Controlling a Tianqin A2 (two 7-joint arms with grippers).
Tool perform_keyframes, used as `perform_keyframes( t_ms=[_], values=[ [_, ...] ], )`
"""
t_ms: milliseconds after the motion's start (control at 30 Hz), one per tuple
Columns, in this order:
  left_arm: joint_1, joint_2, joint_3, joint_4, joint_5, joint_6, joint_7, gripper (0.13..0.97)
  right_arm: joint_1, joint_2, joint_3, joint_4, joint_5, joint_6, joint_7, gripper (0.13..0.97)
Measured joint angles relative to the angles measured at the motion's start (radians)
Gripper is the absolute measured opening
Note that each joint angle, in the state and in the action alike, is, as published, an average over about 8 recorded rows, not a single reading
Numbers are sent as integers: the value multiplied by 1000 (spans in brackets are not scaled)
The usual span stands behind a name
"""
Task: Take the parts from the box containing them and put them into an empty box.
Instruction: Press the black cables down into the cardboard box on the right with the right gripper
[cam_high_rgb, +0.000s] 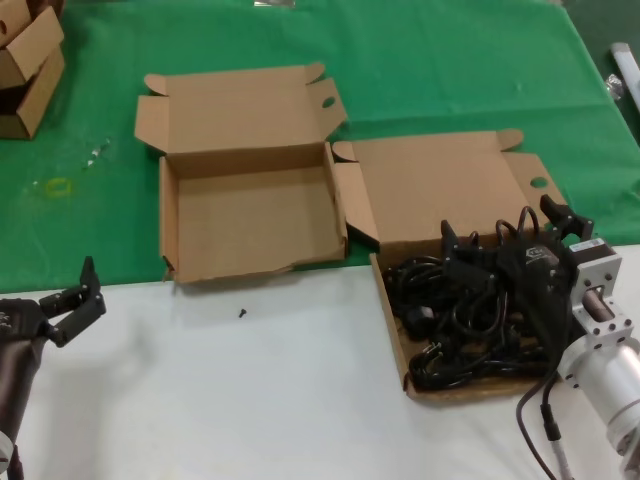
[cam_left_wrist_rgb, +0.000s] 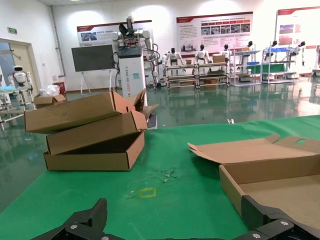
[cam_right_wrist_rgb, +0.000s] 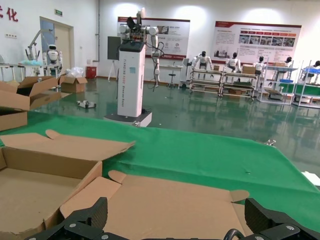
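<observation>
The empty box (cam_high_rgb: 250, 225) lies open at the middle left, with its lid folded back. The box containing the parts (cam_high_rgb: 392, 325) lies to its right, lid (cam_high_rgb: 440, 185) open, filled with tangled black power cords (cam_high_rgb: 455, 315). My right gripper (cam_high_rgb: 508, 230) hangs open just above the cords, and nothing is between its fingers. In the right wrist view the gripper (cam_right_wrist_rgb: 177, 220) faces the lid (cam_right_wrist_rgb: 170, 205), with a cord loop (cam_right_wrist_rgb: 235, 234) at the edge. My left gripper (cam_high_rgb: 75, 300) is open and empty at the front left, facing the empty box (cam_left_wrist_rgb: 280, 185).
Similar shallow cartons (cam_high_rgb: 25, 60) are stacked at the far left and show in the left wrist view (cam_left_wrist_rgb: 90, 135). A yellow ring (cam_high_rgb: 58, 186) lies on the green cloth. A small black speck (cam_high_rgb: 242, 313) lies on the white front surface.
</observation>
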Motion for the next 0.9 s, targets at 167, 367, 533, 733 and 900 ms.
perform_keyframes(
  t_ms=[167, 367, 533, 733, 900],
  values=[
    [0, 0, 0, 0, 0, 0, 0, 924, 0, 0, 0, 0, 0, 0, 0, 966],
    [0, 0, 0, 0, 0, 0, 0, 864, -4, 4, -3, 3, 0, 2, 1, 966],
    [0, 0, 0, 0, 0, 0, 0, 787, -10, 21, -17, 12, 2, 10, 4, 966],
    [0, 0, 0, 0, 0, 0, 0, 738, -11, 100, -83, 30, 34, 44, 7, 966],
    [0, 0, 0, 0, 0, 0, 0, 616, -5, 222, -162, 56, 81, 56, 21, 966]
  ],
)
